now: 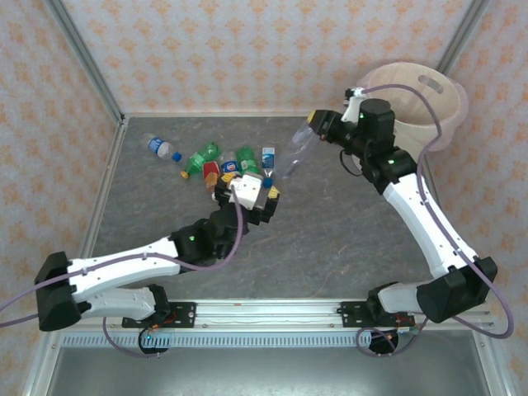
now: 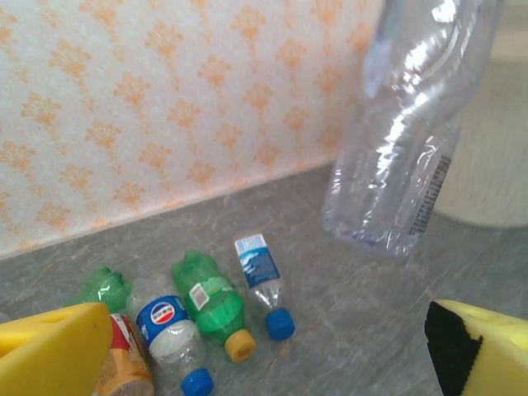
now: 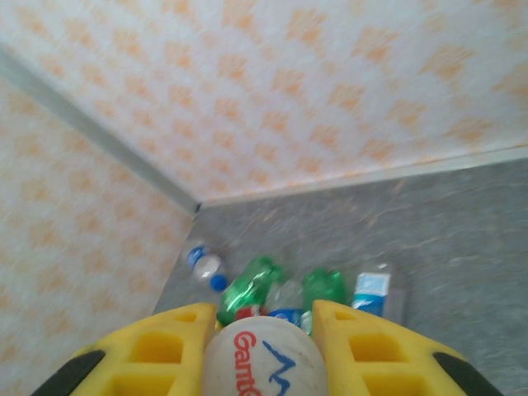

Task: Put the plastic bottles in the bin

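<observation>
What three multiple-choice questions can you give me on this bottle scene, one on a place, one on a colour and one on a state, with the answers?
1. Where does the bin stand on the table?
A. far right corner
B. near left corner
C. between the arm bases

2. What colour is the cap of the clear bottle gripped by the right tool?
A. blue
B. white
C. green

3. How is the left tool?
A. shut on a green bottle
B. shut on the bin's rim
C. open, holding nothing

Answers:
1 A: the top view has it at the far right.
2 B: the right wrist view shows a white cap with red lettering.
3 C: the left wrist view shows its fingers wide apart above the bottles lying on the table.
</observation>
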`<action>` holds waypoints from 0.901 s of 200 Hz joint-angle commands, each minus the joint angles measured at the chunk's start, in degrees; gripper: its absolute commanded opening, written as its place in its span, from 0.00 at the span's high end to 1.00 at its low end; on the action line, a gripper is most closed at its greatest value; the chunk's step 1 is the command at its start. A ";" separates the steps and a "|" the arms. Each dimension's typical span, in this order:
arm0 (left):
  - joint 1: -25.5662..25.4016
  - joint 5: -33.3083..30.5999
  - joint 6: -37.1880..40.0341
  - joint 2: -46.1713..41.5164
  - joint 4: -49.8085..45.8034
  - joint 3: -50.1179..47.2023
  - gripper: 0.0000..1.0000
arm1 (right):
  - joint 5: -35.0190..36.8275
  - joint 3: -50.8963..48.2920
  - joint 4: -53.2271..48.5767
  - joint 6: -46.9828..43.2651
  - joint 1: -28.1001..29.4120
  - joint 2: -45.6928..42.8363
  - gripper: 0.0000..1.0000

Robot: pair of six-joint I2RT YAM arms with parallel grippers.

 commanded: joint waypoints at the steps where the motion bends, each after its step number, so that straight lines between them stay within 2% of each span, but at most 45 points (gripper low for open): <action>1: -0.18 1.05 -3.78 -4.15 0.86 -2.05 0.01 | 5.91 3.62 1.91 2.49 -4.37 -1.46 0.79; 36: -0.13 1.70 -5.63 -9.22 0.17 -4.04 0.01 | 12.03 4.22 6.11 9.73 -14.28 -2.55 0.82; 59: -0.03 1.29 -6.37 -11.54 -0.43 -5.43 0.01 | 18.06 5.57 7.98 12.53 -18.14 -2.66 0.81; 112: -0.03 0.53 -8.01 -14.91 -1.80 -7.98 0.01 | 38.39 8.30 13.34 6.80 -19.62 -0.87 0.84; 155: 0.06 0.23 -8.67 -15.58 -1.86 -8.72 0.01 | 47.58 10.49 16.24 -0.45 -19.91 3.35 0.84; 180: 0.06 0.26 -8.89 -15.58 -2.13 -8.59 0.01 | 48.96 11.67 16.66 -4.04 -19.92 6.25 0.81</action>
